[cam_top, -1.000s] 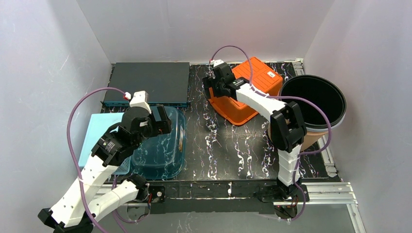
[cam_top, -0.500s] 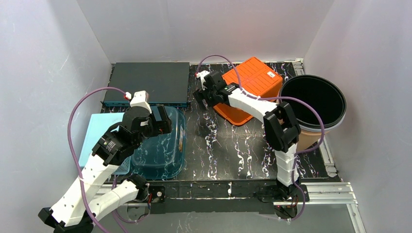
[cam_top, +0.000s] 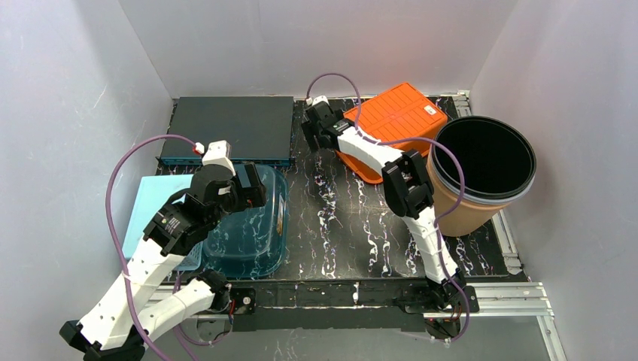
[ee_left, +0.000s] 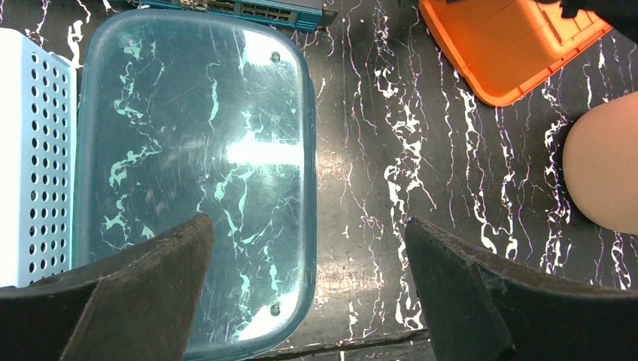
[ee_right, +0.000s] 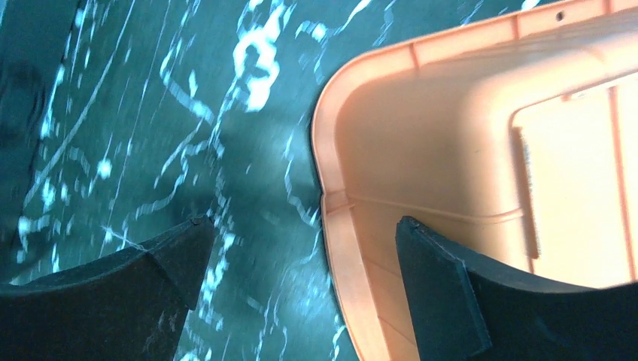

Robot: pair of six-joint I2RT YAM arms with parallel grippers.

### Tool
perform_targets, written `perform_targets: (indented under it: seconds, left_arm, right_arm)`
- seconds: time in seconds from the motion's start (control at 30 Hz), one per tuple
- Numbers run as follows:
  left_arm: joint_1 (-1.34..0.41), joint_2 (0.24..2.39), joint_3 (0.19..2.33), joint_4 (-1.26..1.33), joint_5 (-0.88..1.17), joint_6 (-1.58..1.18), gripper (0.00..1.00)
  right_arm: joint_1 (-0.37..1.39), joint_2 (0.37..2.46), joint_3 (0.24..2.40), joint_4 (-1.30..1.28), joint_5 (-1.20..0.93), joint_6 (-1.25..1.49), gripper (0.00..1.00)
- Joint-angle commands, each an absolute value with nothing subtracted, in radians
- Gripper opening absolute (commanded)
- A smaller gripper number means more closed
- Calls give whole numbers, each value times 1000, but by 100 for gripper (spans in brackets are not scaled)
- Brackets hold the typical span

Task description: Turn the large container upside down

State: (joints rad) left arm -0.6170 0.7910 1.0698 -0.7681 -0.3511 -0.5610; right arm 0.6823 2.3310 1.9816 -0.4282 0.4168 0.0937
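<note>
**A:** From above first: where is the orange container (cam_top: 395, 116)?

**B:** Upper middle of the frame, on the worktop (cam_top: 353, 226), with its ribbed base facing up. Its right end is close to the tan drum (cam_top: 459, 207), though I cannot tell whether they touch

**A:** And the arms?

**B:** The right tool (cam_top: 316, 135) is just off the container's left end, released and holding nothing. The left tool (cam_top: 256, 188) hangs over the teal container (cam_top: 252, 237) at lower left, also released. A perforated tray (cam_top: 154, 199) lies beside the teal one, and a dark flat box (cam_top: 229, 126) sits in the upper left

**A:** What does the left wrist view show?

**B:** The left tool (ee_left: 305, 226) has its jaws wide apart with nothing between them. The teal container (ee_left: 188, 135) fills the left half, base up. The perforated tray (ee_left: 34, 150) is along the left edge, a corner of the orange container (ee_left: 511, 45) shows at upper right, and the tan drum (ee_left: 602, 173) is at the right edge

**A:** And the right wrist?

**B:** The right tool (ee_right: 302, 226) is spread open and empty. The orange container (ee_right: 451, 128) fills the right side, with its rim running down the middle of the frame. The blurred worktop (ee_right: 150, 113) is on the left. The fingers are clear of the rim
</note>
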Motion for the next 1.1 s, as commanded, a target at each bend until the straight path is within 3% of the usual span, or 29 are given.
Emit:
perform_targets:
  seconds: [0.0,0.33,0.6,0.7,0.8,1.07]
  left_arm:
    - [-609,792,1081,-787,-363,-556,97]
    - [-609,810,1126,-822,-381,-543,97]
    - [-609,842,1138,-830,-374,-544,97]
    - [-609,854,1136,-823,-370,-548,97]
    - [-609,863,1140,-821,-369,-549,97]
    - [-608,847,1110,-807,-366,-561,97]
  right_arm:
    - [656,2407,2147,-436,600,161,99]
    - [601,2535,2283,-375,639,195,99]
    - [576,2565,2320,-327,291,88,98]
    - [592,2475,2238,-292,128,45,97]
    - [604,2348,2149,-302,106,17,97]
    - [603,1982,1793,-421,461,74,99]
